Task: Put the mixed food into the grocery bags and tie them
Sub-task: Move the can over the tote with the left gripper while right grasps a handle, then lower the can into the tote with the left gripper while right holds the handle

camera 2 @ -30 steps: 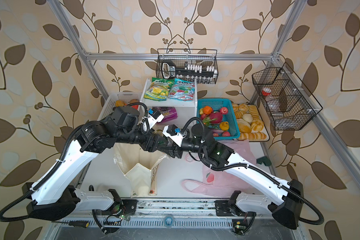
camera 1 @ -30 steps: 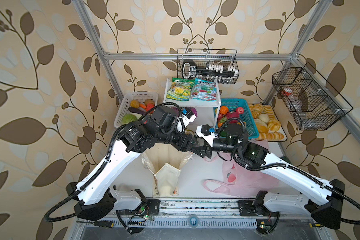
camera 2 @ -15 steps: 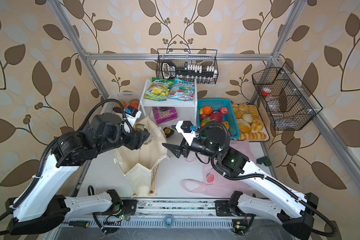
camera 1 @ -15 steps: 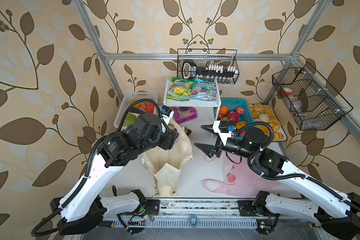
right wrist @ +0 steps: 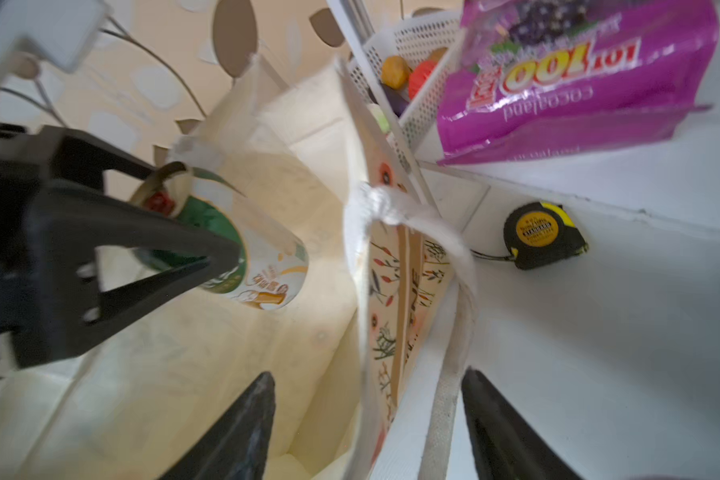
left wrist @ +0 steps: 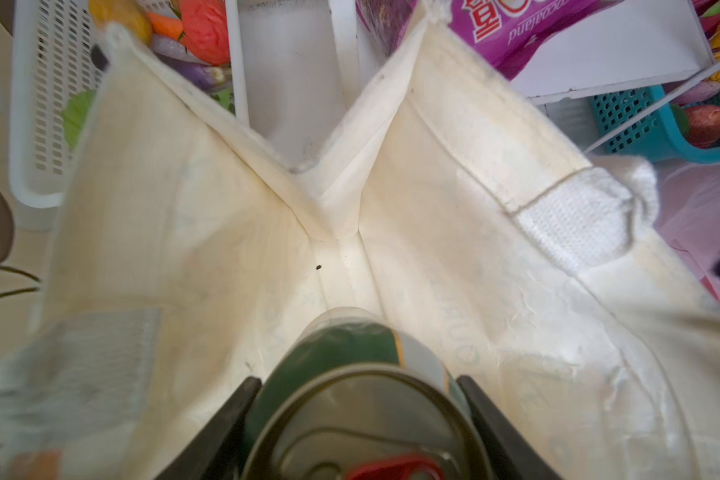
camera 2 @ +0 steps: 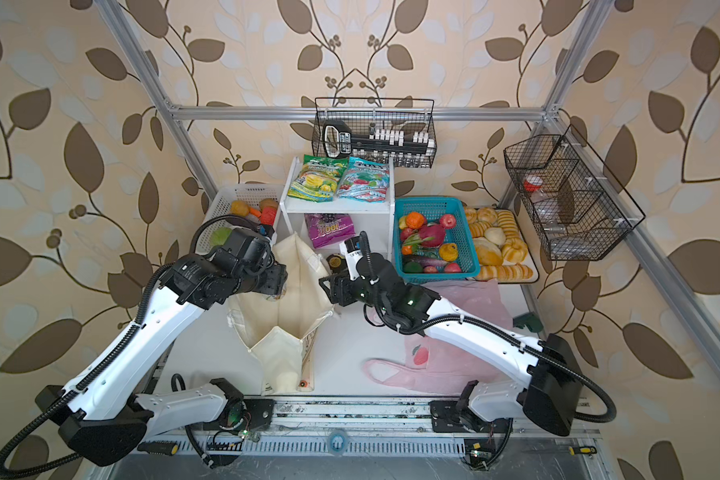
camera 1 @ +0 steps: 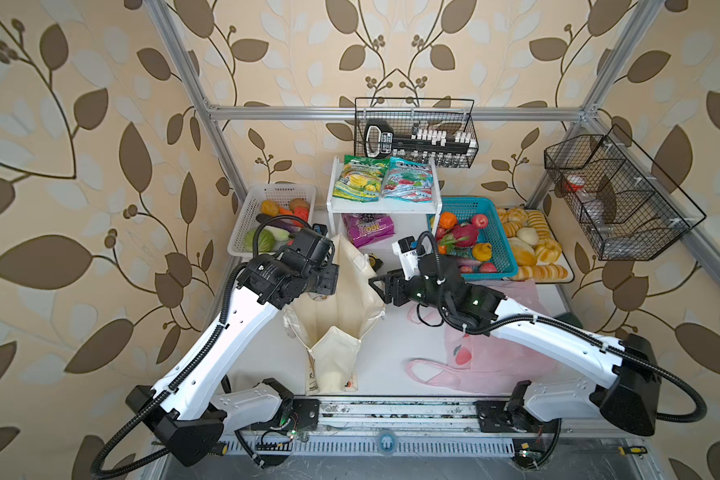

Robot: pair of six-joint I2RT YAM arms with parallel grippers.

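The cream canvas tote [camera 1: 341, 316] stands open at the table's middle, also in the other top view [camera 2: 283, 316]. My left gripper [left wrist: 357, 379] is shut on the green drink can [left wrist: 358, 395] and holds it above the tote's mouth, by its left wall. My right gripper [right wrist: 367, 374] is open, its jaws either side of the tote's right wall [right wrist: 375, 291] and a handle strap [right wrist: 454, 332]. From there the can [right wrist: 258, 257] shows hanging inside the rim. The pink plastic bag [camera 1: 495, 357] lies flat under my right arm. The teal-and-red packet [camera 1: 410, 183], purple packet [camera 1: 368, 228] and dragon fruit [camera 1: 464, 235] stay at the back.
A white shelf [camera 1: 391, 208] stands behind the tote, a white vegetable basket [camera 1: 262, 199] to its left, a teal fruit basket [camera 1: 499, 266] and bread tray [camera 1: 533, 249] to its right. A tape measure [right wrist: 543, 235] lies by the tote. Wire baskets [camera 1: 416, 137] hang on the frame.
A second ago both grippers met above the tote. They drew apart; the left now holds the can over the tote's mouth, and the right has returned, open, to the tote's right rim.
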